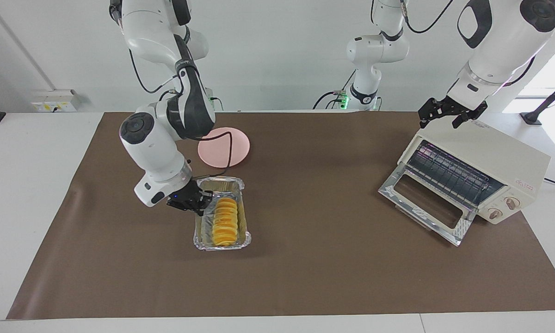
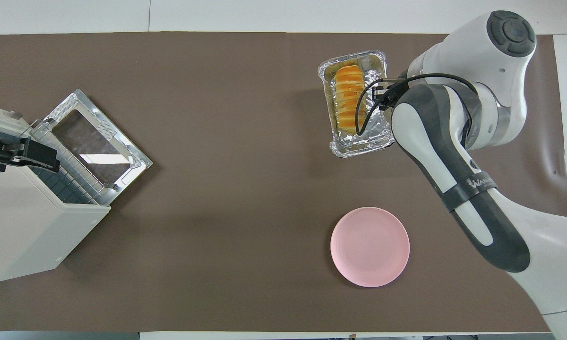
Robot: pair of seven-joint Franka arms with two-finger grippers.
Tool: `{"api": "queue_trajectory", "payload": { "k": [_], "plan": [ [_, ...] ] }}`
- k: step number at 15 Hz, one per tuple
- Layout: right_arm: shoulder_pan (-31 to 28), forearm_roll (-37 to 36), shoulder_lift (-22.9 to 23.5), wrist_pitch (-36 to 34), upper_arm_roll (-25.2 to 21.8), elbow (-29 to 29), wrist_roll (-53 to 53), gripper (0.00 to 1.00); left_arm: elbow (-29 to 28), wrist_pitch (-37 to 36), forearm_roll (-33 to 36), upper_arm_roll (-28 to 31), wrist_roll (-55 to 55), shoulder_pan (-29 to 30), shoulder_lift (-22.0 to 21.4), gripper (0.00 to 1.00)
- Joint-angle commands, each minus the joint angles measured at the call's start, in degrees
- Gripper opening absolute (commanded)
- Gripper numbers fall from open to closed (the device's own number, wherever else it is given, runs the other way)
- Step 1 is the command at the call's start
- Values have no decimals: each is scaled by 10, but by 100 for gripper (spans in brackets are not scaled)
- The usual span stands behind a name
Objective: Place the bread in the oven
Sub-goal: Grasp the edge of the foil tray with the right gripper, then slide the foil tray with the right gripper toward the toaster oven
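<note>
The bread (image 1: 225,221) (image 2: 348,101), a golden ridged loaf, lies in a silver foil tray (image 1: 222,246) (image 2: 364,148). My right gripper (image 1: 202,206) (image 2: 382,97) is shut on the tray's long rim and holds tray and bread a little above the brown mat. The cream-white oven (image 1: 490,152) (image 2: 23,226) stands at the left arm's end of the table. Its glass door (image 1: 421,201) (image 2: 99,137) hangs open and the wire rack shows inside. My left gripper (image 1: 440,121) (image 2: 28,153) waits open just over the oven's top, holding nothing.
A pink plate (image 1: 229,148) (image 2: 370,246) lies on the mat, nearer to the robots than the tray. The brown mat (image 1: 314,259) covers most of the table between the tray and the oven.
</note>
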Motion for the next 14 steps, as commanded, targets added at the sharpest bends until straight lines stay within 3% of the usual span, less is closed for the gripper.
{"api": "queue_trajectory", "payload": {
  "k": [1, 7, 9, 14],
  "plan": [
    [47, 12, 24, -36, 3, 63, 87, 0, -7, 1, 4, 0, -1, 1, -11, 100],
    [163, 28, 70, -38, 2, 149, 256, 0, -7, 1, 4, 0, -1, 1, -11, 100],
    [212, 24, 86, -25, 0, 149, 298, 0, -7, 2, 4, 0, -1, 1, -11, 100],
    [258, 26, 122, 36, 0, 135, 321, 0, -7, 1, 4, 0, -1, 1, -11, 100]
  ]
}}
